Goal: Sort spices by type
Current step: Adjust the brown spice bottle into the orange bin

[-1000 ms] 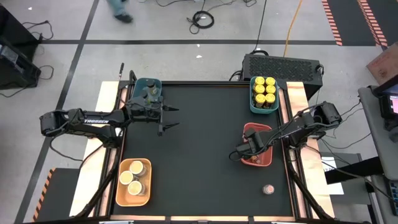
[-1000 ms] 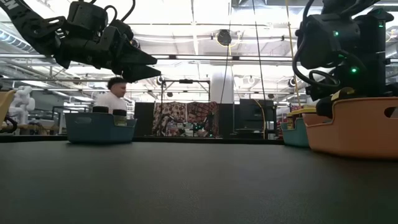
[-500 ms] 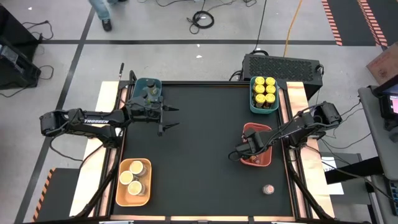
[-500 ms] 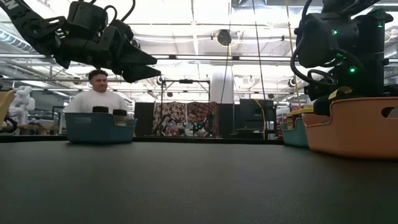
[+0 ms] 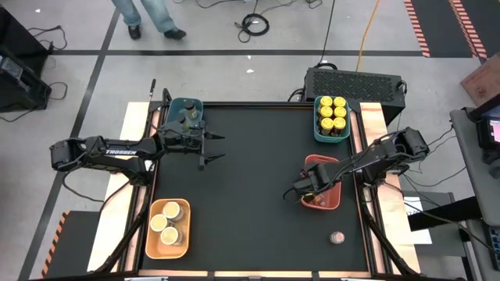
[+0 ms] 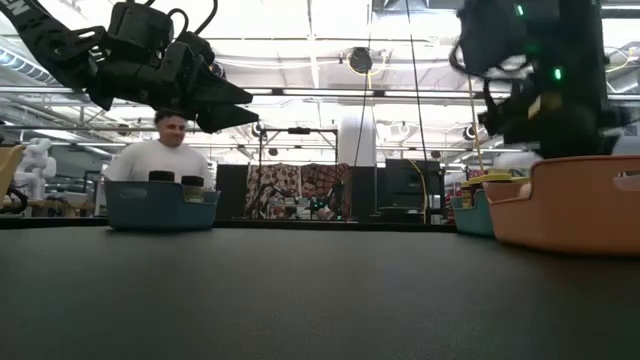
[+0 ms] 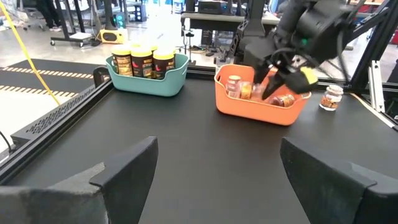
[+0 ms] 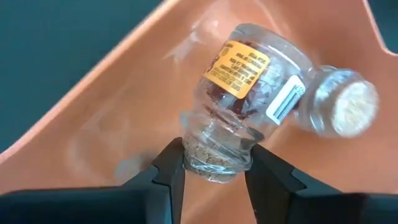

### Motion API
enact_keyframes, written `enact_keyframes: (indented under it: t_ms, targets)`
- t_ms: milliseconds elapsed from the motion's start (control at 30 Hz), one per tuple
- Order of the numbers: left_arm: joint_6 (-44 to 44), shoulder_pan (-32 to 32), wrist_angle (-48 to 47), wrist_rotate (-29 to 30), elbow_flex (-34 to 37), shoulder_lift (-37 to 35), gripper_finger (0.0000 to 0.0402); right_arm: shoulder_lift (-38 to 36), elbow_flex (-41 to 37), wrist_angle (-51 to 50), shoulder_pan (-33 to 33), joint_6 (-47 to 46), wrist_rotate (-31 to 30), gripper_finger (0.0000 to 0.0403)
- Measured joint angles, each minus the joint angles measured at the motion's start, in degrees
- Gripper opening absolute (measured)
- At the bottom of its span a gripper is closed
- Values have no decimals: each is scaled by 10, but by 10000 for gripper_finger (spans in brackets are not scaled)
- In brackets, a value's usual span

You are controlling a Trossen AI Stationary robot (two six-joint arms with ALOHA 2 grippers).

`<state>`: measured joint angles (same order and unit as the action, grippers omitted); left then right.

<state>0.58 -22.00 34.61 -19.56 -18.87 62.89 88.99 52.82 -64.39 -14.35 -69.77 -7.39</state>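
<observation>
The right pincer (image 8: 214, 171) is reaching down into the orange tray (image 5: 332, 201) on the right side of the bench (image 5: 258, 179), and its two dark fingers (image 8: 171, 168) are clamping the neck of a tiny clear jar (image 8: 239, 74) lying tilted against the tray's sloping wall. That jar is wearing a yellow-orange label with dark print too small to read, and beside it a white patch with a barcode; a second little jar (image 8: 342, 109) with a pale cork-like top is lying just behind it, touching it. From the left wrist view the same tray is holding several small jars (image 7: 245, 90), and one more pinkish-lidded jar (image 5: 337, 236) is standing alone on the bench nearer the front edge. At the back right a teal tray (image 5: 331, 117) is carrying six yellow-lidded jars (image 5: 332, 112) with dark labels whose writing I cannot make out. The left pincer (image 5: 215, 148) is hanging above the bench near the back left with its jaws spread wide and nothing between them; the word TROSSEN is showing in white along that arm (image 5: 117, 152). Just behind it a blue tray (image 5: 184, 105) is holding dark-lidded jars (image 5: 187, 117), and at the front left another orange tray (image 5: 168, 230) is holding tan-lidded jars (image 5: 166, 217). A person (image 6: 160, 155) in a white top is standing beyond the bench.
</observation>
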Motion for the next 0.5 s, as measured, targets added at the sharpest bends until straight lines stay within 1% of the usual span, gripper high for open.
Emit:
enact_keyframes:
  t_ms: [167,333,400,500]
  targets:
    - [0,0,0,0,0,0,341,0,91,-95,6,56,46,127]
    - [0,0,0,0,0,0,341,0,185,-201,32,124,117,127]
    - [0,0,0,0,0,0,341,-1,209,-236,47,159,146,127]
    - [-1,0,0,0,0,0,341,-1,224,-256,76,225,201,127]
